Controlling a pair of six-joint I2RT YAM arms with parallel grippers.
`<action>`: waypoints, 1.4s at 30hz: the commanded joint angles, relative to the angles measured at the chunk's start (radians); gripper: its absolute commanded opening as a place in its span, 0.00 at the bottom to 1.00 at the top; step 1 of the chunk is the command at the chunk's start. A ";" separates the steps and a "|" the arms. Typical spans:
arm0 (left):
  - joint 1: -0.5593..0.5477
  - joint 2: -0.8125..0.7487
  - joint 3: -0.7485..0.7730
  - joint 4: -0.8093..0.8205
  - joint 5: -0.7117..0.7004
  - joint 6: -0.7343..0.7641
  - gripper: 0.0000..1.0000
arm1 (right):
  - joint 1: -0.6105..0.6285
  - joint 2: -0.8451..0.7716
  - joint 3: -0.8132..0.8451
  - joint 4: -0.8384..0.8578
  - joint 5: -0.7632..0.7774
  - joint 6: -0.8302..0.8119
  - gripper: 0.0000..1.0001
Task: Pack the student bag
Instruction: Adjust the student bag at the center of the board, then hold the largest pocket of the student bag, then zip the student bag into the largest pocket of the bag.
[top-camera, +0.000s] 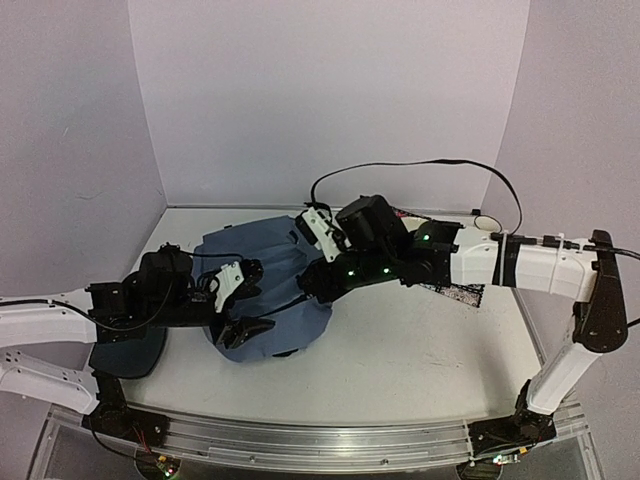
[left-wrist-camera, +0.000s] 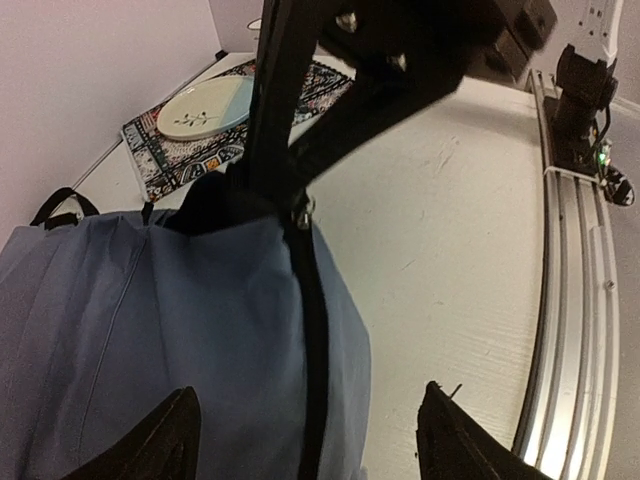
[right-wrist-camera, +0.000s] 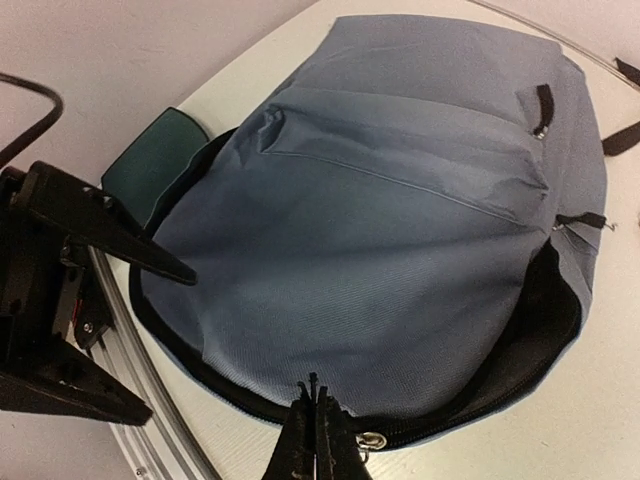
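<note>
Top view
- student bag (top-camera: 275, 255) lies flat on the tabletop (top-camera: 420, 340), left of centre, between the 2 arms
- left end effector (top-camera: 248, 330) sits over the bag's near edge, right end effector (top-camera: 308, 285) over its right side
- teal pad (top-camera: 125, 355) at the bag's near-left, partly under the left arm
- patterned placemat (top-camera: 460, 292) shows beneath the right arm

Left wrist view
- left end effector (left-wrist-camera: 305, 445) spread wide, nothing between its 2 fingers (left-wrist-camera: 150, 445); it hangs over the bag (left-wrist-camera: 150, 320), straddling the black zipper line
- right end effector (left-wrist-camera: 300, 195) reaches down to that zipper, and the fabric peaks up to its tip
- beyond, the placemat (left-wrist-camera: 170, 150) carries a pale plate (left-wrist-camera: 205, 108)

Right wrist view
- right end effector (right-wrist-camera: 318, 440) pinched fully shut on the bag's zipper rim, a metal ring just beside it
- bag (right-wrist-camera: 400, 230) gapes along that rim, dark lining showing at the right
- left end effector (right-wrist-camera: 170, 345) open at the left edge
- teal pad (right-wrist-camera: 150, 160) pokes out from behind the bag
</note>
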 joint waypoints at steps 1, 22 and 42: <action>-0.020 0.040 0.062 0.083 0.068 -0.051 0.77 | 0.046 0.006 0.075 0.106 -0.039 0.027 0.00; -0.062 0.211 0.031 0.201 -0.042 0.039 0.14 | 0.026 -0.020 0.045 0.092 0.070 -0.026 0.00; -0.236 0.009 -0.090 0.015 -0.146 -0.086 0.14 | -0.303 0.114 0.035 0.083 -0.097 -0.020 0.00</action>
